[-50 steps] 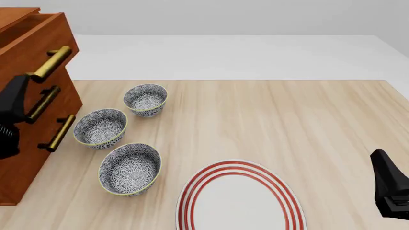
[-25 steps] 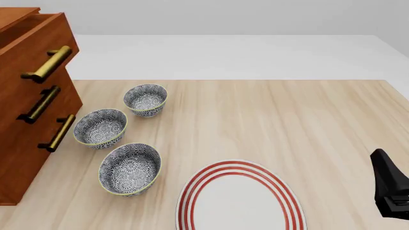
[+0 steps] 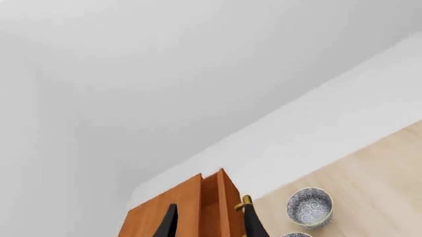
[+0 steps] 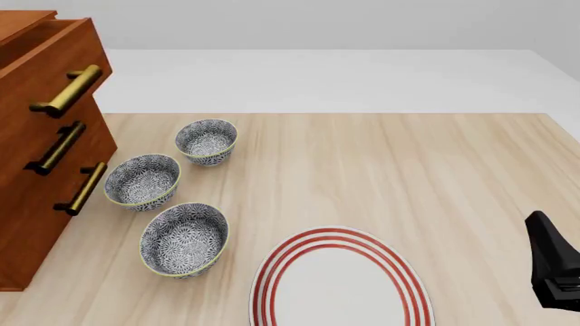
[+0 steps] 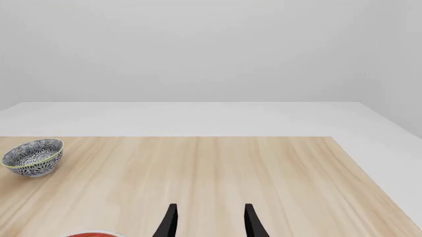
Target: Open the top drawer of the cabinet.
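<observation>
Tall reddish-brown cabinet (image 4: 41,204) is standing at the left edge of the table (image 4: 381,170) in the front view, its three fronts each carrying a brass bar handle. The top drawer (image 4: 45,61) is sitting proud of the two fronts below it, pulled partway out, with its handle (image 4: 65,90) angling toward the camera; the middle handle (image 4: 56,147) and lowest handle (image 4: 81,189) are lying flush on their closed fronts. Three patterned grey bowls with pale green rims are resting just beside the cabinet: the far bowl (image 4: 206,141), the middle bowl (image 4: 142,182) and the near bowl (image 4: 185,239), each close to the next but apart. A white plate with red rings (image 4: 341,282) is lying near the front edge, partly cut off by the frame. The left gripper (image 3: 209,222) is appearing only in its wrist view, where its two dark fingertips are standing parted with nothing between them, looking toward the cabinet's upper corner from a distance; it is touching nothing. The right gripper (image 5: 209,220) is likewise showing two parted, empty fingertips, hovering over bare wood near the plate's rim, while part of the right arm (image 4: 553,272) is showing as a black shape at the front view's lower right edge.
</observation>
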You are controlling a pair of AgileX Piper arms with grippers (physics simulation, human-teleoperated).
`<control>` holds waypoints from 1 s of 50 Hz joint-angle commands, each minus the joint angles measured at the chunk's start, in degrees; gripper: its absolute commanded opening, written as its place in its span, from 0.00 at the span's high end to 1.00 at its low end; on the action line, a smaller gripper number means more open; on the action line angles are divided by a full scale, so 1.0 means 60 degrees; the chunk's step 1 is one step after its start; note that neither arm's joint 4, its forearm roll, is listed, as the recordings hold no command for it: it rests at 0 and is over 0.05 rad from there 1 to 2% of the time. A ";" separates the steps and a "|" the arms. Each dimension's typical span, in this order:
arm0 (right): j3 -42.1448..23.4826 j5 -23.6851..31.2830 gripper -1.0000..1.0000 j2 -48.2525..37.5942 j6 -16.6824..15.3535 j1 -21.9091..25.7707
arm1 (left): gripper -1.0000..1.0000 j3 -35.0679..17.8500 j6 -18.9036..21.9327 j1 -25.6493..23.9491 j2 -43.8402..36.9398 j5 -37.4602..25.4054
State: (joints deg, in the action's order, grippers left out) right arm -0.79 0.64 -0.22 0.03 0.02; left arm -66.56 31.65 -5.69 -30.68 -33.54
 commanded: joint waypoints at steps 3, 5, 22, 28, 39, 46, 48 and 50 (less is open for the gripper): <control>0.0000 0.0001 0.00 -0.0001 0.0001 -0.0001 | 0.00 -0.1307 -0.2626 0.1016 -0.0748 -0.1573; 0.0000 -0.0001 0.00 0.0001 -0.0001 0.0001 | 0.00 -0.1035 -0.2616 0.1224 -0.0718 -0.1466; 0.0000 0.0000 0.00 0.0000 0.0002 0.0001 | 0.00 -0.2277 -0.4522 0.1454 -0.2282 -0.2624; 0.0000 0.0000 0.00 0.0000 -0.0003 0.0002 | 0.00 -0.2361 -0.4426 0.1404 -0.2465 -0.2743; 0.0000 -0.0001 0.00 0.0001 0.0001 0.0001 | 0.00 -0.2734 -0.4595 0.1503 -0.3214 -0.2695; 0.0000 0.0000 0.00 0.0000 0.0001 0.0000 | 0.00 -0.2471 -0.4837 0.1640 -0.3656 -0.2395; 0.0000 0.0000 0.00 0.0000 0.0002 0.0000 | 0.00 -0.2331 -0.4857 0.1624 -0.3691 -0.2341; 0.0000 0.0001 0.00 -0.0001 0.0000 0.0000 | 0.00 -0.2302 -0.4839 0.1653 -0.3750 -0.2268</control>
State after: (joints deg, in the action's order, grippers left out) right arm -0.79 0.64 -0.22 0.04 0.02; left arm -81.15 3.80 3.47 -50.30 -48.49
